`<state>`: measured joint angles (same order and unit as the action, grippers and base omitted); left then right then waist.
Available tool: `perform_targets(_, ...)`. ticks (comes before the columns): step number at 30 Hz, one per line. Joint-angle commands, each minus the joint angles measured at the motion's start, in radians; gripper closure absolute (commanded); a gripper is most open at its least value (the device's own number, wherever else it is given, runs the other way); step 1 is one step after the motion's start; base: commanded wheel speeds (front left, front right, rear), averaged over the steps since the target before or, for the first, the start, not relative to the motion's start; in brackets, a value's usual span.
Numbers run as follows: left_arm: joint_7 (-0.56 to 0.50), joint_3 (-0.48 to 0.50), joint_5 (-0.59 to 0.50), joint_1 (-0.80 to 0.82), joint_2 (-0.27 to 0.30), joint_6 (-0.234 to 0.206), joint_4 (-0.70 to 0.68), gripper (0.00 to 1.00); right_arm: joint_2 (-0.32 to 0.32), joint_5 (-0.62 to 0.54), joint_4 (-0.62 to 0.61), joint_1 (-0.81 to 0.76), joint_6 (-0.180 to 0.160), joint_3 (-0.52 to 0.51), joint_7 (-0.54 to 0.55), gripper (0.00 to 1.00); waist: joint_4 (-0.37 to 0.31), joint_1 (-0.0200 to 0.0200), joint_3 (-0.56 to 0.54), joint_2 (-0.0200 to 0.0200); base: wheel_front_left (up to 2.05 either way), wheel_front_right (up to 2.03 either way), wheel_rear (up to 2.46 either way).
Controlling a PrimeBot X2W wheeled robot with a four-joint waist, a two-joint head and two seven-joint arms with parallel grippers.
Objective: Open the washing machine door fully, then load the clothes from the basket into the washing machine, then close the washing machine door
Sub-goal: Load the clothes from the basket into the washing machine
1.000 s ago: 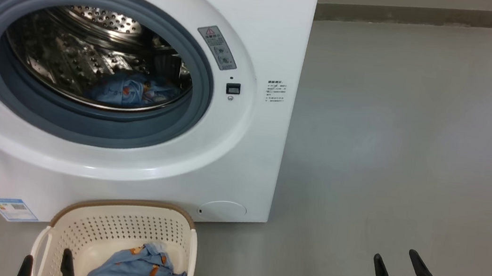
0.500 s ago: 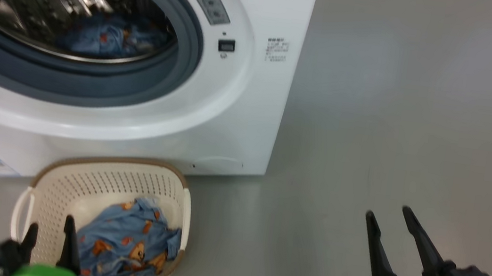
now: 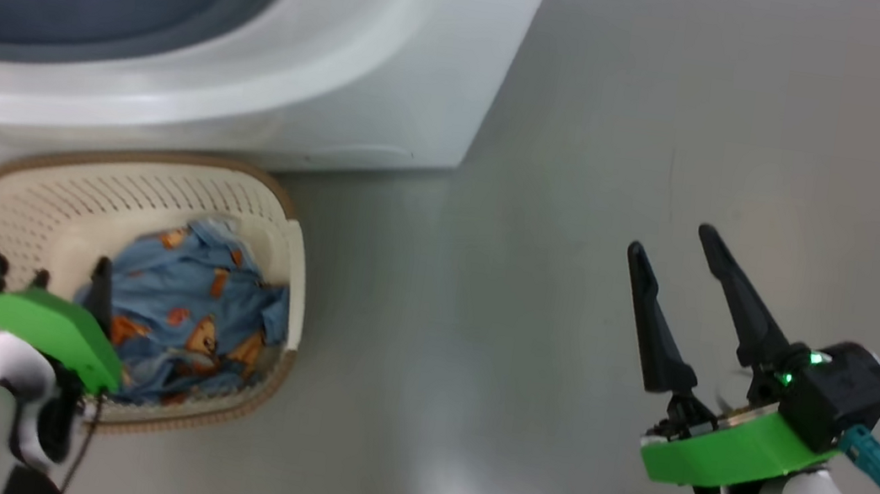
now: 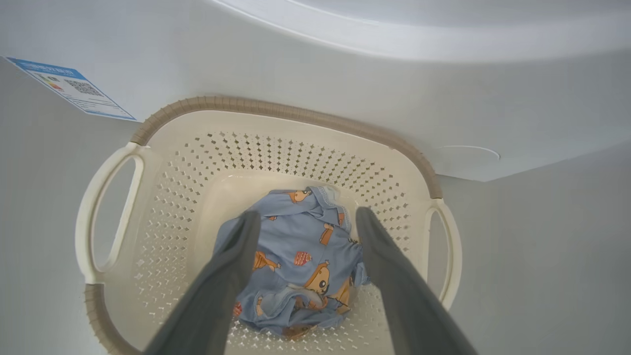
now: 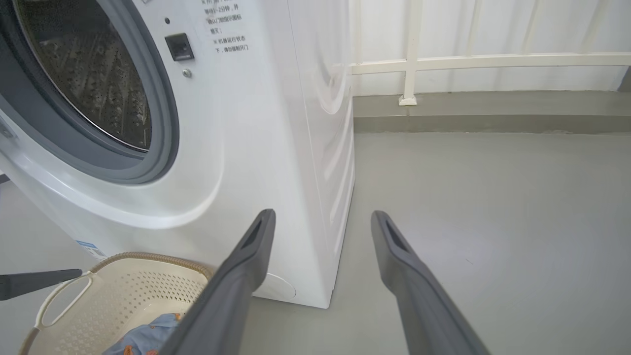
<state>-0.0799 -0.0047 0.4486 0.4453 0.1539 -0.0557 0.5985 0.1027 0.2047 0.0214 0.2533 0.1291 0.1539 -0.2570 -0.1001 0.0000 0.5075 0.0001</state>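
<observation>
Over the basket point(image 4: 276, 106), the left tool point(image 4: 306, 217) hung with its fingers spread wide, straddling the clothes point(image 4: 300, 246); couldn't tell if it was touching them. The head camera had pitched down over the last second. The washing machine point(image 3: 299, 92) slid to the top of frame and the basket rose to mid-left. That was camera motion; nothing on the floor point(image 3: 586, 173) shifted. The left tool had come in from the basket's near-left edge to above the fabric. The right tool point(image 3: 670, 239) was also spread, empty, well apart over bare floor. The drum point(image 5: 98, 84) opening was uncovered, and a bear-print piece lay inside a second ago. Judgement: another pick was being lined up.
</observation>
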Motion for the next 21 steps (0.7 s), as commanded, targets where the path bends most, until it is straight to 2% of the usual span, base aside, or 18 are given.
perform_targets(1,-0.002,0.035,0.005,0.023,0.041,0.000,0.001,0.00,0.005,0.018,-0.024,0.009,0.002,0.026,-0.005,0.00,-0.062,0.0000,0.141,-0.0001,0.00,0.00,0.00)
perform_targets(6,-0.018,0.044,0.028,0.125,0.064,0.023,0.144,0.00,0.012,0.024,-0.025,0.046,0.002,0.028,-0.005,0.00,-0.086,0.0000,0.204,-0.0001,0.00,0.00,0.00)
perform_targets(21,-0.050,0.075,0.088,0.313,0.091,0.031,0.461,0.00,0.031,0.035,-0.036,0.083,0.002,0.037,-0.005,0.00,-0.125,0.0000,0.321,-0.0001,0.00,0.00,0.00)
